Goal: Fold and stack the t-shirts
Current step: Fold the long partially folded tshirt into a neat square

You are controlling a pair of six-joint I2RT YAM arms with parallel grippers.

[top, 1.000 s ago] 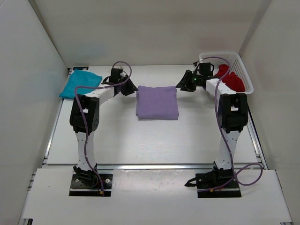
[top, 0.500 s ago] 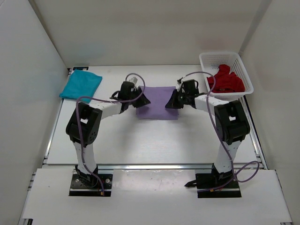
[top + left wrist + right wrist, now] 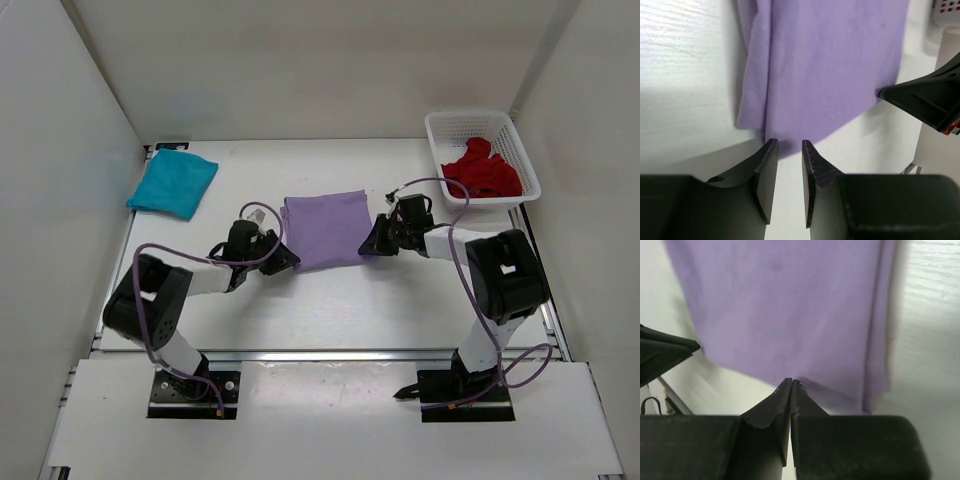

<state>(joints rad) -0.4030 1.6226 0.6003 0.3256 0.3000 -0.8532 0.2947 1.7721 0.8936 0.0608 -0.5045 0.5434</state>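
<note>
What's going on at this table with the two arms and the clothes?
Two robot arms are at a folded light purple cloth t-shirt mid-table. The left gripper, slightly open, and the right gripper, shut, meet its near corners; whether either pinches cloth is unclear. A folded teal t-shirt lies far left; a crumpled dark red t-shirt sits in the white plastic mesh basket.

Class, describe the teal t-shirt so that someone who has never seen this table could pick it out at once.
Look at the white table from above and go to its far left corner. There lies the teal t-shirt, folded flat. It is the only blue-green cloth: the lavender t-shirt sits mid-table, the dark red one in the white basket far right.
</note>
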